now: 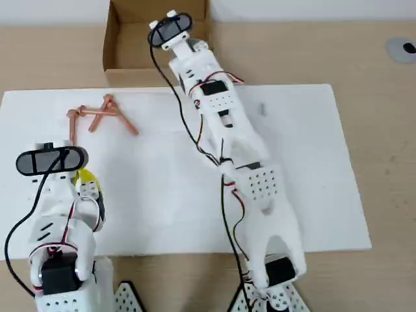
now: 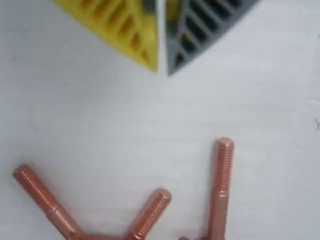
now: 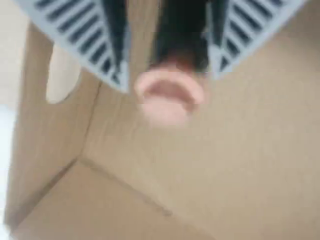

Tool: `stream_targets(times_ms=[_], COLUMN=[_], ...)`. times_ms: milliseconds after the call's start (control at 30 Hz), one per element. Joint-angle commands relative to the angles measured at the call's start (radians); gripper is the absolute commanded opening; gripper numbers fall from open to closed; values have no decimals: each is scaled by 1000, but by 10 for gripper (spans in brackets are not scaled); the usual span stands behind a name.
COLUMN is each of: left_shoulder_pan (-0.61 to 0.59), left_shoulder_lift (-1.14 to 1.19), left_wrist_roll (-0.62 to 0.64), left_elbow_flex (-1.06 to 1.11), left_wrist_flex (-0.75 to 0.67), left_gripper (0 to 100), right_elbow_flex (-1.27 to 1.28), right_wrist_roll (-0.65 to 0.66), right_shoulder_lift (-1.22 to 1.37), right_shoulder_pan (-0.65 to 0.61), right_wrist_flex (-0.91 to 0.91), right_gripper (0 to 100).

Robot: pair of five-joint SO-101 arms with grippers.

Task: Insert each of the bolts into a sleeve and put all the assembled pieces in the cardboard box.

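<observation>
Several copper bolts (image 1: 101, 116) lie in a loose pile on the white board's far left; three of their threaded ends (image 2: 150, 215) show in the left wrist view. My left gripper (image 2: 162, 67) hovers just short of them, its yellow finger (image 1: 86, 182) and grey finger tip to tip with nothing between. My right gripper (image 3: 167, 75) hangs inside the cardboard box (image 1: 127, 39), open around a black sleeve (image 3: 180, 35) with a bolt's copper head (image 3: 167, 97) poking out below. The box's brown floor (image 3: 210, 175) lies under it.
The white board (image 1: 292, 162) covers most of the wooden table. The right arm (image 1: 227, 136) stretches diagonally across the board's middle to the box at the far edge. A grey object (image 1: 403, 49) sits at the far right.
</observation>
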Motion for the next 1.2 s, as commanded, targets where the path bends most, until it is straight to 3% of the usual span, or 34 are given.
stream_targets(times_ms=[0, 300, 467, 767, 1000, 1167], left_shoulder_pan=[11, -21, -155, -181, -181, -181], left_shoulder_lift=[-4, -2, 81, 639, 1073, 1343], left_wrist_roll=[-2, 54, 129, 129, 126, 41], left_elbow_flex=[-32, -81, -95, -425, -732, -911], left_wrist_flex=[5, 5, -38, -51, -51, -44], left_gripper=[11, 60, 91, 89, 89, 89], right_elbow_flex=[-68, -71, -153, -317, -476, -621], right_wrist_roll=[8, 3, -54, -245, -296, -313], right_shoulder_lift=[-28, -38, -140, -254, -346, -394], right_shoulder_pan=[16, 15, -15, -22, -22, -21], right_wrist_flex=[34, 57, 284, 597, 973, 1208], right_gripper=[148, 147, 146, 146, 146, 146])
